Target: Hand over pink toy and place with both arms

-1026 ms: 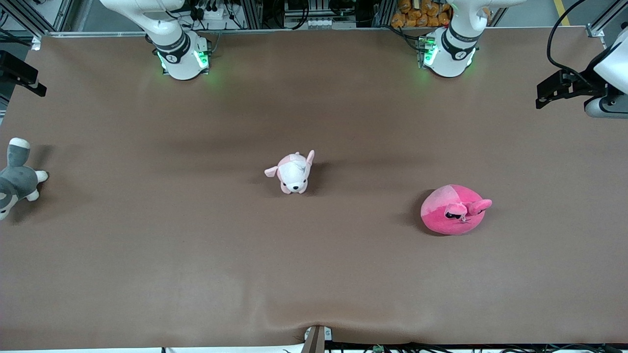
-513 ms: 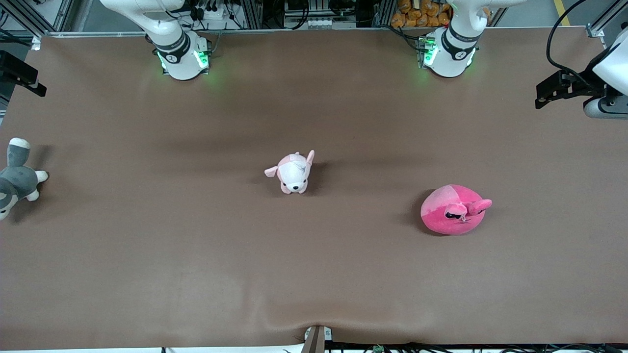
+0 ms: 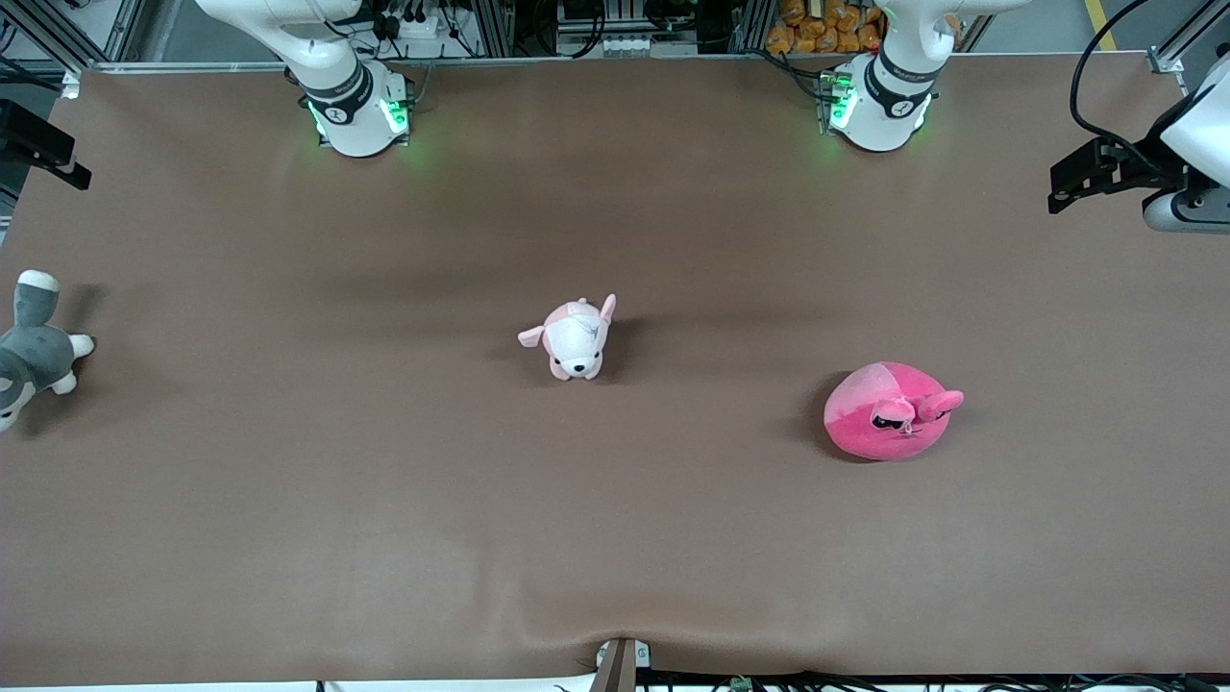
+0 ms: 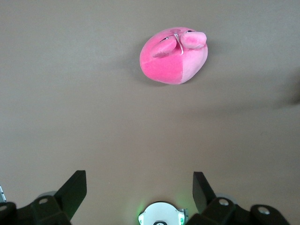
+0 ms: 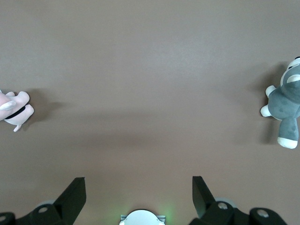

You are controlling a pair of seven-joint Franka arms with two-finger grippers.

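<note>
Here the pink toy (image 3: 890, 411) is lying untouched on the table (image 3: 673, 538) toward the left arm's end; the left gripper (image 4: 138, 190) and right gripper (image 5: 138, 192) are hanging spread and empty up high, pre-grasp; next, the left gripper needs descending onto it.

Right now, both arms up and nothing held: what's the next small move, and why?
Probably lower the left gripper toward the pink toy. Its fingers are open and empty, high above the table, and the toy lies untouched toward the left arm's end, in that wrist's view. The right gripper, also open, waits; its view shows only the puppy plush and grey plush.
</note>
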